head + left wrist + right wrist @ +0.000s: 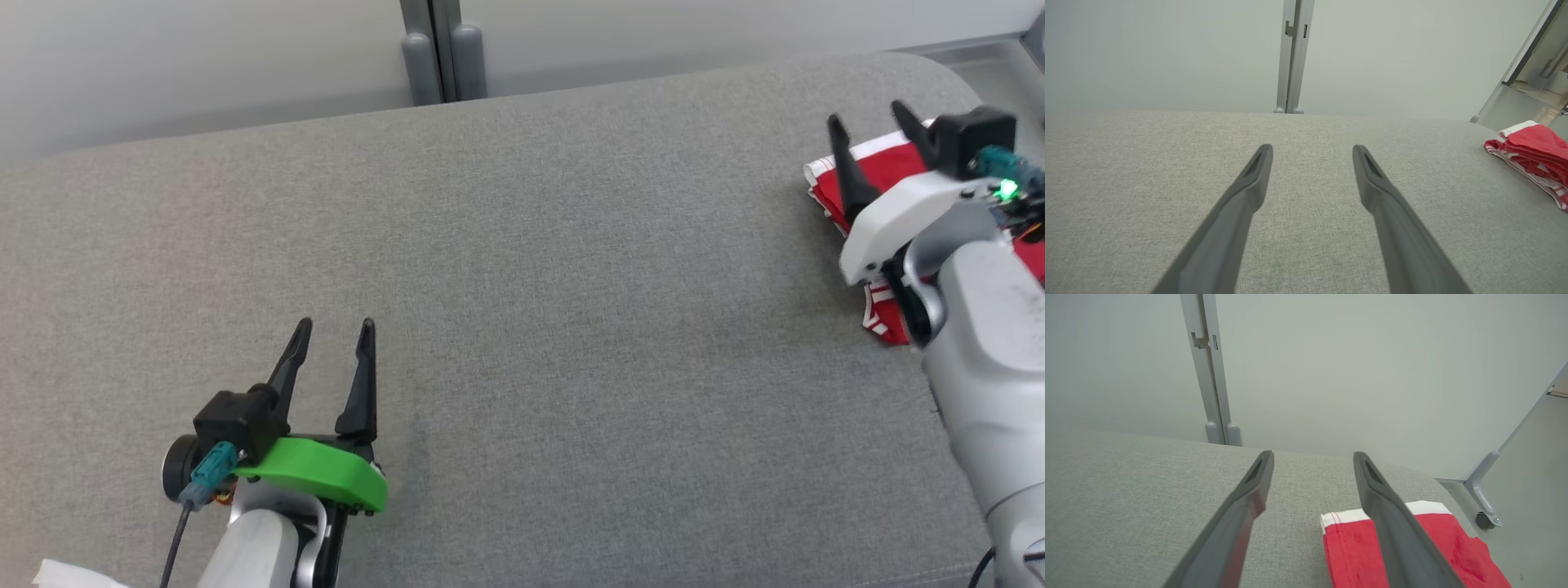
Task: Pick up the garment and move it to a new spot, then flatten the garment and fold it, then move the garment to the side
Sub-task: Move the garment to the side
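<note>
The garment (886, 167) is red with white trim and lies folded at the far right of the grey cushioned surface (571, 310). It shows at the right edge of the left wrist view (1535, 153) and at the bottom of the right wrist view (1351, 547). My right gripper (869, 131) hovers over the garment, open, with nothing between its fingers; its arm hides part of the cloth. My left gripper (335, 331) stands open at the lower left, far from the garment, over bare cushion. Both jaws are spread wide in the wrist views (1312, 151) (1313, 457).
A pale wall panel with a grey vertical post (441, 49) stands behind the surface. The cushion's rounded right end (939, 82) lies just beyond the garment. A partition foot with a caster (1484, 518) stands on the floor at right. Something white (73, 576) sits at the bottom left corner.
</note>
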`<state>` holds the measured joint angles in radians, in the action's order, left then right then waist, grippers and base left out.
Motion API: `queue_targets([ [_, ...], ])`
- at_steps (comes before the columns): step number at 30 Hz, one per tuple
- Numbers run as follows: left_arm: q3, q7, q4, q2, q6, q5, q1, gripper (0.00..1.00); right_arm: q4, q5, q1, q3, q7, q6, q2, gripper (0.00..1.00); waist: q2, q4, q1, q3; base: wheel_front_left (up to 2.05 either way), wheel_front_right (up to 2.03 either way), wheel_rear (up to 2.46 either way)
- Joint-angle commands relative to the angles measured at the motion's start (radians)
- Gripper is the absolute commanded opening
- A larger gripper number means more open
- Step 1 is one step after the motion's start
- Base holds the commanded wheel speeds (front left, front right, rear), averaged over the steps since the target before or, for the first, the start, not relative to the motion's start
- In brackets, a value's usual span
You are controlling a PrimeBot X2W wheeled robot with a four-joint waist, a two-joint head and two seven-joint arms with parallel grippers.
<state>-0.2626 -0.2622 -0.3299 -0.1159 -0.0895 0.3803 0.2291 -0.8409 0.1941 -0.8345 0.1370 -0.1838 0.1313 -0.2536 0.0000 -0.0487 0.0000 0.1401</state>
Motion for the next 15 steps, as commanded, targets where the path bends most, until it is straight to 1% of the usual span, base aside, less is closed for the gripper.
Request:
queue_targets([
  [1, 0.014, -0.003, -0.005, -0.007, 0.003, 0.011, -0.021, 1.0, 0.005, -0.009, 0.036, -0.015, -0.023, -0.001, 0.015, 1.0, 0.0, 0.028, 0.0, -0.037, 0.0, 0.0, 0.0],
  [3, 0.031, -0.003, -0.008, -0.005, 0.007, 0.015, -0.045, 1.0, 0.012, -0.043, 0.084, -0.033, -0.05, -0.001, 0.051, 1.0, 0.0, 0.033, 0.0, -0.055, 0.0, 0.0, 0.0],
  [6, 0.058, -0.003, -0.005, 0.002, 0.009, 0.015, -0.086, 1.0, 0.038, -0.072, 0.169, -0.089, -0.073, -0.001, 0.133, 1.0, 0.0, 0.035, 0.0, -0.083, 0.0, 0.0, 0.0],
  [9, 0.072, -0.003, 0.004, 0.012, 0.01, 0.002, -0.127, 1.0, 0.091, -0.122, 0.26, -0.134, -0.081, -0.002, 0.168, 1.0, 0.0, 0.036, 0.0, -0.105, 0.0, 0.0, 0.0],
  [12, 0.093, -0.003, 0.019, 0.022, 0.011, 0.002, -0.164, 1.0, 0.18, -0.146, 0.354, -0.179, -0.081, -0.001, 0.198, 1.0, 0.0, 0.034, 0.0, -0.122, 0.0, 0.0, 0.0],
  [13, 0.098, -0.003, 0.023, 0.026, 0.01, -0.001, -0.178, 1.0, 0.214, -0.145, 0.394, -0.189, -0.081, -0.001, 0.2, 1.0, 0.0, 0.033, 0.0, -0.128, 0.0, 0.0, 0.0],
  [15, 0.104, -0.003, 0.033, 0.034, 0.008, -0.009, -0.199, 1.0, 0.273, -0.09, 0.457, -0.178, -0.081, -0.001, 0.202, 1.0, 0.0, 0.033, 0.0, -0.136, 0.0, 0.0, 0.0],
])
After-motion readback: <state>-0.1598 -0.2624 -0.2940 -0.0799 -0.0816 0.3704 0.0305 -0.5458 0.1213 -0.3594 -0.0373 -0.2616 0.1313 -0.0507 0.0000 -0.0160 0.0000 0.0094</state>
